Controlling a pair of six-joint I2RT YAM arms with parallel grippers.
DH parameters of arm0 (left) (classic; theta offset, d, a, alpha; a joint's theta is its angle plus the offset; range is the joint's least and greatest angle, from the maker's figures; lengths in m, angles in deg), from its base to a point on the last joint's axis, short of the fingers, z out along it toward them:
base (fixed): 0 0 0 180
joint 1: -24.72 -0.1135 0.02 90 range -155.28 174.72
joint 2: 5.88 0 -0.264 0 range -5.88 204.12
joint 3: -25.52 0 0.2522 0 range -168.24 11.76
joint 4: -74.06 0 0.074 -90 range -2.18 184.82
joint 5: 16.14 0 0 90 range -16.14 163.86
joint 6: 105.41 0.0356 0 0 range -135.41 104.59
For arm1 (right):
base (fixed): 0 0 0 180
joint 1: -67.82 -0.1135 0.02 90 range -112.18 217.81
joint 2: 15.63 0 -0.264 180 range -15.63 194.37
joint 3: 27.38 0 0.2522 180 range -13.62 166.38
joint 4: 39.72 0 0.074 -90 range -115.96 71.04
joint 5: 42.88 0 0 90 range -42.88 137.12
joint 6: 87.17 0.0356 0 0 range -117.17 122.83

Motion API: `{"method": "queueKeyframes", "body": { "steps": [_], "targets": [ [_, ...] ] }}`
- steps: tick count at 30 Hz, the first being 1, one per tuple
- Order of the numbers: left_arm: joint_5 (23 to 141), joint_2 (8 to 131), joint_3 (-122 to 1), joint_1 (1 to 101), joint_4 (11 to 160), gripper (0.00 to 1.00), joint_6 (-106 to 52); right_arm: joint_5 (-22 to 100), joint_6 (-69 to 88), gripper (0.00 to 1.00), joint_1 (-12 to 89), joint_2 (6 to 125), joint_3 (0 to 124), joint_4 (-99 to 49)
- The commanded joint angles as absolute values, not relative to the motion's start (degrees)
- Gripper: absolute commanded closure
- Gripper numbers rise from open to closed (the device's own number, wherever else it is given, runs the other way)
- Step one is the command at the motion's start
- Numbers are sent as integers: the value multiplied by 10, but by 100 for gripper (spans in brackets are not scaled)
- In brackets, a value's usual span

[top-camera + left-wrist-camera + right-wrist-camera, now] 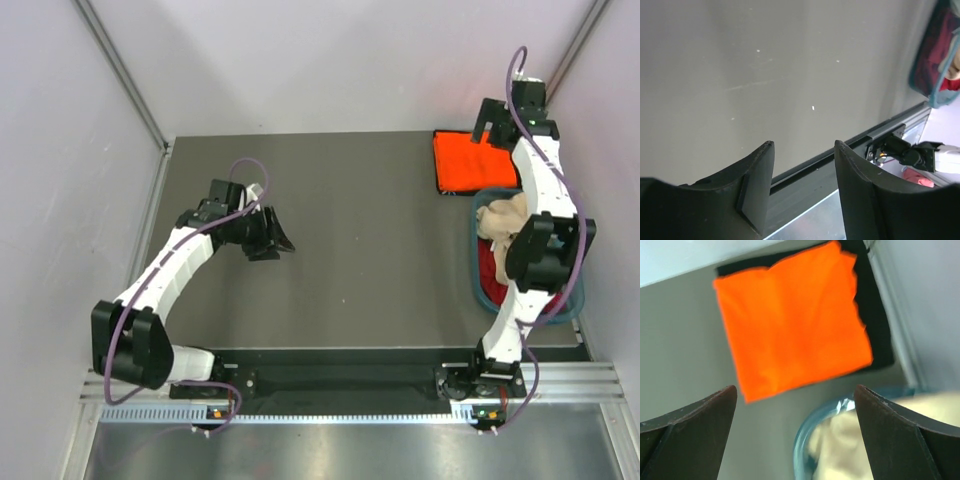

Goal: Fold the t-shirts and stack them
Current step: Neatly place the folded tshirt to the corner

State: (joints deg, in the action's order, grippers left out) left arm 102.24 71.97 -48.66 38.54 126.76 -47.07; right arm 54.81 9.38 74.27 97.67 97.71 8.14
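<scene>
A folded bright orange t-shirt lies at the back right of the table on top of a folded black t-shirt. The right wrist view shows the orange shirt with the black one sticking out beneath it. A beige t-shirt and a dark red t-shirt lie crumpled in the teal tub. My right gripper hangs open and empty above the stack's near edge and the tub rim. My left gripper is open and empty over bare table at the left.
The tub stands at the right edge of the table, just in front of the stack, and it also shows in the left wrist view. White walls close in on the left, back and right. A metal rail runs along the near edge.
</scene>
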Motion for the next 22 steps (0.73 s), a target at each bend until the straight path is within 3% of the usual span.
{"method": "queueKeyframes", "body": {
  "steps": [1,9,14,18,22],
  "targets": [
    [1048,678,-474,386,1241,43,-467,548,145,0,700,897,943,167],
    [1088,606,-409,387,1194,38,-491,473,294,0,548,682,631,139],
    [1102,564,-366,388,1174,36,-511,491,390,0,454,556,440,82],
    [1107,535,-334,394,1157,32,-530,502,397,0,451,471,370,73],
    [1097,528,-347,407,1175,31,-526,527,373,0,451,446,378,107]
  ]
}}
